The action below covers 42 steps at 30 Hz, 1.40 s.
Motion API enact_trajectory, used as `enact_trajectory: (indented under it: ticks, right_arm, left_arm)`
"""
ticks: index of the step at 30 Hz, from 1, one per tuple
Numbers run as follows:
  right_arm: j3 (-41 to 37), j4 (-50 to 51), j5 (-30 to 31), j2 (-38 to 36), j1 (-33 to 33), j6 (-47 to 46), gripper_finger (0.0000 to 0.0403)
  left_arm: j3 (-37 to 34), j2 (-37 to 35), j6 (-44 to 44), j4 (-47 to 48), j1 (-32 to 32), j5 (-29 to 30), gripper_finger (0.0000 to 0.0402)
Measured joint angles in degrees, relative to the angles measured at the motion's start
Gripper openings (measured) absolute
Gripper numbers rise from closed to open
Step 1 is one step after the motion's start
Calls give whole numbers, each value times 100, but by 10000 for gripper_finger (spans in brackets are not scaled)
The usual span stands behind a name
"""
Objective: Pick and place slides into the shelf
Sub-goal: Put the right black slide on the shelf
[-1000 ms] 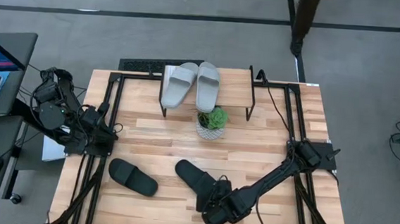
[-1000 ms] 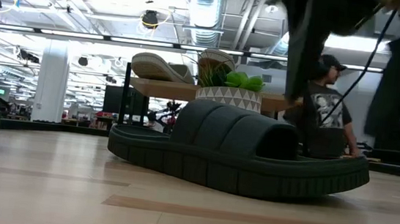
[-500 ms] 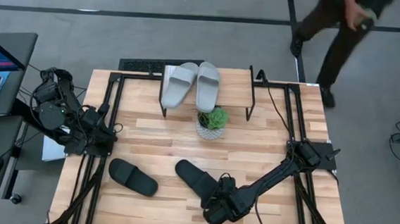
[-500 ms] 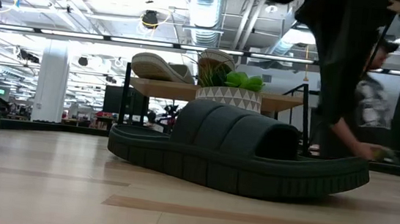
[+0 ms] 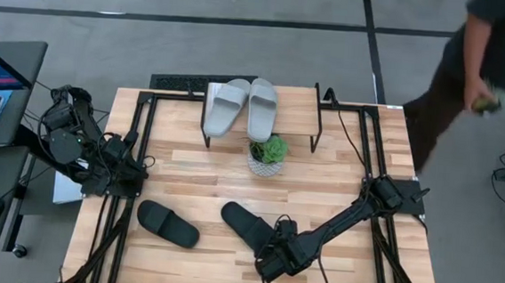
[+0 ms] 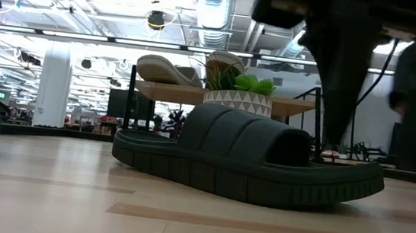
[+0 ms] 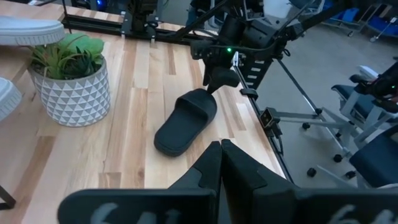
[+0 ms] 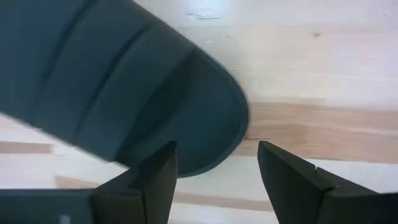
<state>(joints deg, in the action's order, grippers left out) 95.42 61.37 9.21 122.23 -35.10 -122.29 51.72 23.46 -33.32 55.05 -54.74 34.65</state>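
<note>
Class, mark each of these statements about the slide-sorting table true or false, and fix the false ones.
1. Both light grey slides lie on the shelf. True.
2. The right gripper is shut on a black slide. False: its jaws stand open at the end of the nearer black slide, gripping nothing.
3. A potted plant stands on the table near the shelf. True.
4. The left gripper is wide open. False: it is shut, parked at the table's left side.
5. Both black slides are on the shelf. False: both, including the other black slide, lie on the table.
</note>
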Motion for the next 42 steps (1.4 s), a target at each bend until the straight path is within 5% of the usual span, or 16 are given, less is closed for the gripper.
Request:
enact_trajectory:
  ticks: [17, 20, 24, 28, 42]
  right_arm:
    - [-944, -1547, -146, 94, 111, -4, 198]
    - [-944, -1604, -144, 105, 183, -12, 158]
    - [-951, -1600, -162, 89, 227, 149, 37]
    - [-948, -1589, -192, 87, 208, 243, 11]
    - [155, 752, -339, 181, -172, 280, 3]
  left_arm:
    - [0, 0, -121, -7, 1, -133, 0]
    - [0, 0, -151, -7, 2, -135, 0]
    - [-17, 0, -153, -9, 2, -131, 0]
    - [-52, 1, -190, 0, 2, -123, 0]
    - [-61, 0, -207, -4, 2, -55, 0]
